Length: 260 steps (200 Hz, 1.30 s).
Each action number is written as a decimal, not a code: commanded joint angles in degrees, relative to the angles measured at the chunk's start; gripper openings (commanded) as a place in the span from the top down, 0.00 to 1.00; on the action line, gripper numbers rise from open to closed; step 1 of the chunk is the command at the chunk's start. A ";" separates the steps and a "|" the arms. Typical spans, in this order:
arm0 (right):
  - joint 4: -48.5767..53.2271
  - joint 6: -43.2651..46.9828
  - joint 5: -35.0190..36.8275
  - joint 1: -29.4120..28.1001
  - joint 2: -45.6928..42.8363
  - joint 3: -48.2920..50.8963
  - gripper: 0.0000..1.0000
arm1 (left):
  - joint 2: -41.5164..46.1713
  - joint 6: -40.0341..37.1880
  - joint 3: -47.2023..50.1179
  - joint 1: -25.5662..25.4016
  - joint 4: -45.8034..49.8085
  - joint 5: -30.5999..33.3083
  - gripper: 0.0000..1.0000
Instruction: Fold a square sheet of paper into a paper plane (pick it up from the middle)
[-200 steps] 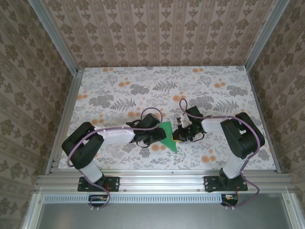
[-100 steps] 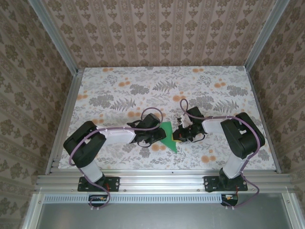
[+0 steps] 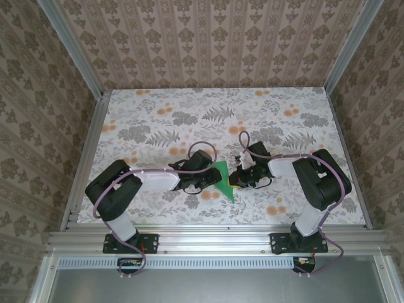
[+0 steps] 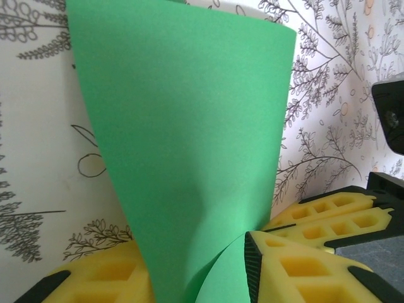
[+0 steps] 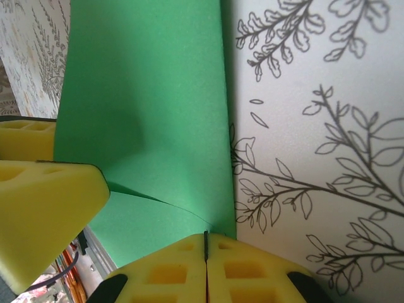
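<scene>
The square sheet of paper (image 3: 222,181) sat curled up off the bench (image 3: 189,113), front and middle, right between both arms. The right tool (image 5: 205,249) was clamped tight on one edge, probably anchoring it so the fold wouldn't slip. The left tool (image 4: 192,262) had its jaws apart, straddling the sheet's bulge, seemingly lined up to squeeze in a crease. No plane shape yet

Both arms reached inward, wrists low, meeting toward the table's (image 3: 297,129) near edge. The right gripper (image 3: 238,181) was clamped tight; the left gripper's (image 3: 211,179) jaws apparently stood partly apart.
</scene>
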State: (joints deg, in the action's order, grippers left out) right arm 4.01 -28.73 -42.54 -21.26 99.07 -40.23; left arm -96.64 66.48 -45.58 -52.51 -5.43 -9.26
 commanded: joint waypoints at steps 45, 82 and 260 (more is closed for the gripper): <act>2.49 -0.56 5.65 0.68 1.28 2.22 0.90 | -0.52 -0.45 -0.05 -0.11 -2.52 -0.76 0.70; 3.09 -0.97 5.73 0.65 -1.68 1.14 0.87 | -2.05 -0.44 -1.59 0.05 -0.41 -1.01 0.92; -7.63 18.76 53.35 -35.09 -31.27 14.61 0.57 | -1.97 1.29 -6.18 0.31 9.56 -0.07 1.00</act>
State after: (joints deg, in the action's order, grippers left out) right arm -1.08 -17.93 3.14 -51.99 64.55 -22.28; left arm -98.56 66.89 -50.17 -52.42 2.28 -9.26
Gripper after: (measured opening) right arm 0.430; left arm 0.055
